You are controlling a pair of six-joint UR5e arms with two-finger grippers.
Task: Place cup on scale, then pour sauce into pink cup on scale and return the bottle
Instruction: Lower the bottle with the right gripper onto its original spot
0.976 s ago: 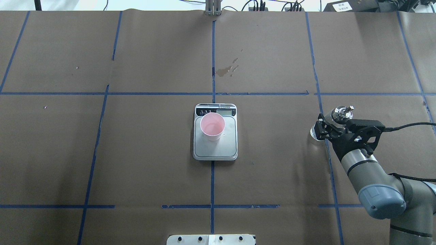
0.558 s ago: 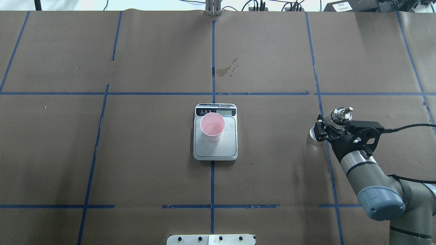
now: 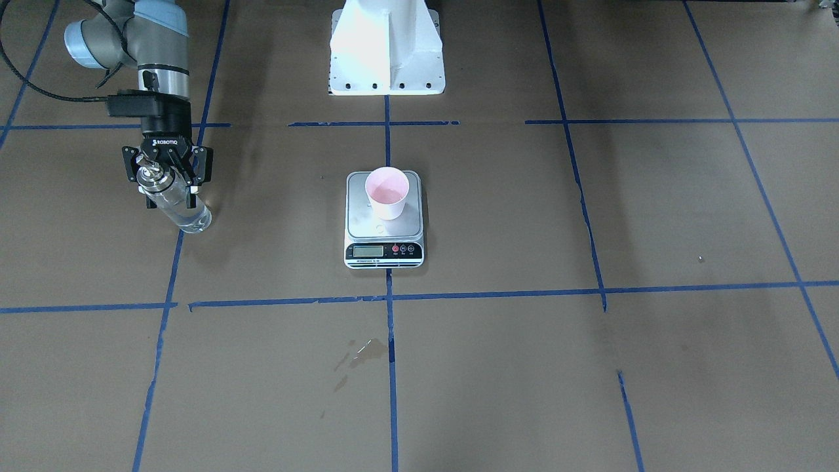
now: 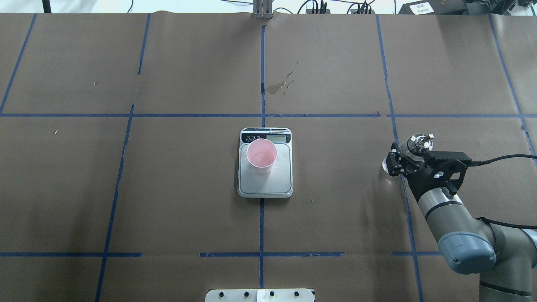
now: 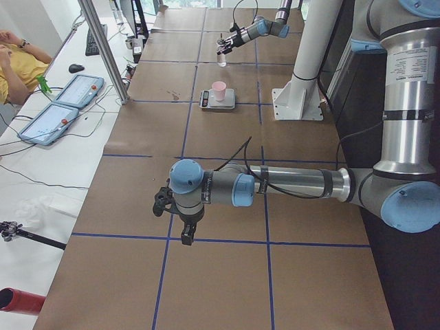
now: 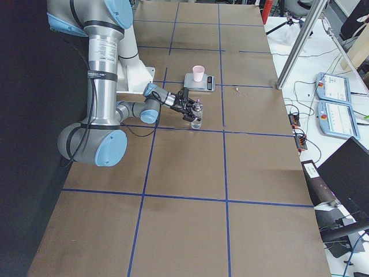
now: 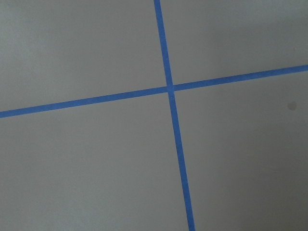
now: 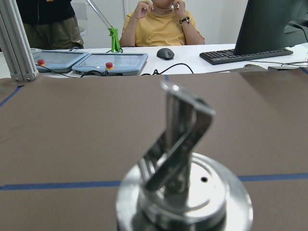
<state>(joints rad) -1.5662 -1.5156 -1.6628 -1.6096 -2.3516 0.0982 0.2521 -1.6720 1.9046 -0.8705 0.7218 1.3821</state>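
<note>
The pink cup stands upright on the steel scale at the table's middle; both also show in the front view, the cup on the scale. My right gripper is shut on the clear glass bottle near the table's right side, by a blue tape line. The bottle leans slightly, and its base is at or just above the paper. Its metal spout fills the right wrist view. I cannot make out the sauce level. My left gripper shows only in the exterior left view, open and empty.
A tan patch marks the brown paper beyond the scale. The white robot base stands at the near edge. Operators, tablets and a keyboard lie past the far edge. Blue tape lines grid the table.
My right gripper, with the bottle in it, has shifted slightly toward the robot. The cup and scale have not moved.
</note>
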